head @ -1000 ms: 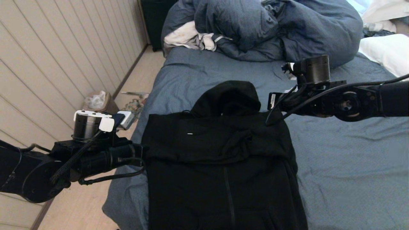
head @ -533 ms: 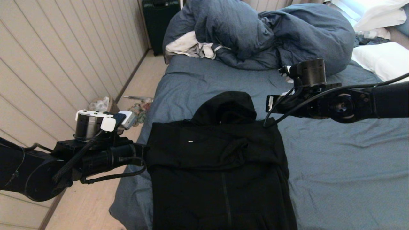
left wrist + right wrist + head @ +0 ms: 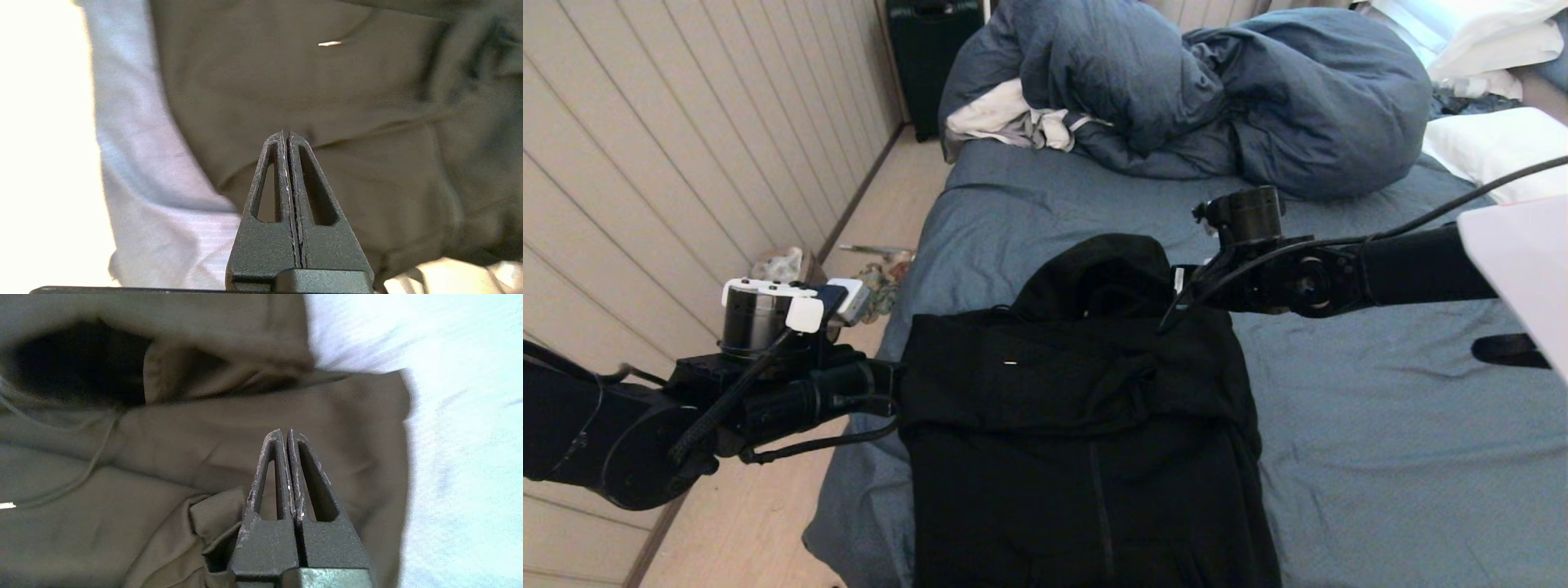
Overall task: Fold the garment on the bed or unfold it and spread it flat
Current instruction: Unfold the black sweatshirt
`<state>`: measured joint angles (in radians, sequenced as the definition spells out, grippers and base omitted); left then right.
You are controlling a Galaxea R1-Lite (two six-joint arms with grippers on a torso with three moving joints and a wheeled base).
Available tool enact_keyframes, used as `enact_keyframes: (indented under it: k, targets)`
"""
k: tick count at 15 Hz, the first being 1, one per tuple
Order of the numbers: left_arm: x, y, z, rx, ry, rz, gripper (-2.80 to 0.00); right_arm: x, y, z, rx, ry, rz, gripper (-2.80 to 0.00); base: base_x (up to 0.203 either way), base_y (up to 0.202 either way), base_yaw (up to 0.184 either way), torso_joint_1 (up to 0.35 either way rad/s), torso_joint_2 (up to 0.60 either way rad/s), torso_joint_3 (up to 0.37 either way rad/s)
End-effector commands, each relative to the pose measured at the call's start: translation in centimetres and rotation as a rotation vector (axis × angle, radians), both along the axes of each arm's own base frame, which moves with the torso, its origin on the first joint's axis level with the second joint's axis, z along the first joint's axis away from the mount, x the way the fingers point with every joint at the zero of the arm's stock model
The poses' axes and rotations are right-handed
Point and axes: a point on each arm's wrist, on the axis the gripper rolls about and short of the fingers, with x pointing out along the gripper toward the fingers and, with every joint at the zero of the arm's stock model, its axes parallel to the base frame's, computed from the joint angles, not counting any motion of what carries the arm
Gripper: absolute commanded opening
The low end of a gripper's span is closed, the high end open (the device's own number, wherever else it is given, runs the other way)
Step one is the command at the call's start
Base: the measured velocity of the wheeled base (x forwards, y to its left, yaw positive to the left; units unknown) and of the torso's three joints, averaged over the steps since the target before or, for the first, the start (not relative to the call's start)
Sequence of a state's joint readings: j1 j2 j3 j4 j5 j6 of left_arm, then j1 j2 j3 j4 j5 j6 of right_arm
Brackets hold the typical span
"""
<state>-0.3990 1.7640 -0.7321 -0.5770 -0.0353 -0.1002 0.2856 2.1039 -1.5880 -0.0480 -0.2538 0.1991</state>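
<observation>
The garment, a black hoodie, lies front-up on the bed with its hood pointing away from me and its sleeves folded across the chest. My left gripper sits at the hoodie's left edge, level with the folded sleeve. In the left wrist view it is shut and empty above the fabric. My right gripper hovers at the right shoulder beside the hood. In the right wrist view it is shut with nothing in it, over the shoulder fabric, with a ribbed cuff beside it.
A puffy blue-grey duvet and a white and grey cloth are heaped at the bed's far end. White pillows lie at the far right. A panelled wall and a floor strip with clutter run along the left.
The head view has tipped, so the whole scene sits lower. My right arm has swung left and down, closer to the hoodie's right shoulder. The left arm and the hoodie have stayed put.
</observation>
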Motion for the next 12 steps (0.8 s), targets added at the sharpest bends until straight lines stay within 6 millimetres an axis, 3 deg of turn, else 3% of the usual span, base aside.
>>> enact_keyframes:
  k: [1,5,8,12]
  targets:
    - [-0.2,-0.2,0.3,0.027,-0.016,0.048,-2.80,0.7,1.4,-1.8,-0.015,0.057,0.029,-2.80,0.000,0.000,0.000,0.000,0.00,0.000]
    - [-0.7,-1.3,0.3,0.095,-0.015,0.118,-2.80,-1.8,3.4,-1.8,-0.029,0.084,0.093,-2.80,0.000,0.000,0.000,0.003,0.00,-0.142]
    - [-0.6,-1.4,0.7,0.089,-0.030,0.126,-2.80,0.1,3.8,-3.0,-0.042,0.089,0.092,-2.80,0.000,0.000,0.000,0.001,0.00,-0.197]
    - [-0.7,-1.3,1.1,0.078,-0.045,0.130,-2.80,3.1,5.0,-3.0,-0.045,0.022,0.065,-2.80,0.000,0.000,0.000,0.005,0.01,-0.196]
